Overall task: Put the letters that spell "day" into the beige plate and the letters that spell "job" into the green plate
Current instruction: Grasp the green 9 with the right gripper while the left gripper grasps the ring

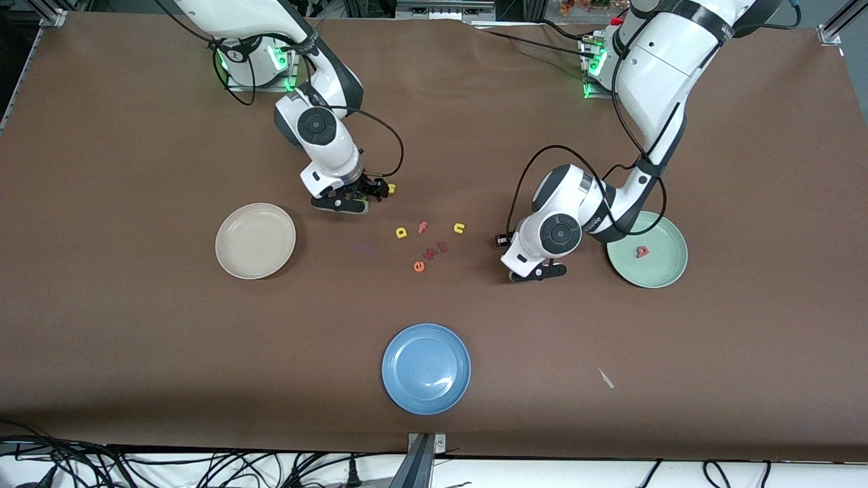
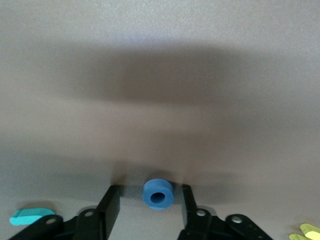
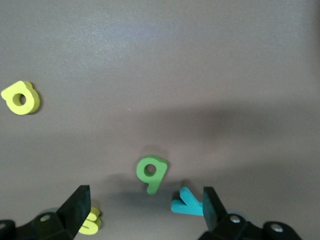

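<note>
A blue o point(image 2: 159, 193) lies on the table between my left gripper's point(image 2: 150, 205) fingers, with a gap on each side; the jaws are open. A teal j point(image 2: 30, 216) shows partly beside it. In the front view that gripper point(image 1: 536, 271) is low beside the green plate point(image 1: 668, 271), which holds a salmon b point(image 1: 641, 252). My right gripper point(image 3: 145, 204) is open low over the green d point(image 3: 150, 172) and teal y point(image 3: 187, 202). The yellow a point(image 3: 21, 97) point(image 1: 401, 232) lies apart. The beige plate point(image 1: 255, 240) holds nothing.
A yellow s point(image 3: 90, 222) lies by one right finger. A pink f point(image 1: 422, 227), a yellow n point(image 1: 459, 228), an orange e point(image 1: 419, 266) and other small letters lie mid-table. A blue plate point(image 1: 426, 368) sits nearer the front camera.
</note>
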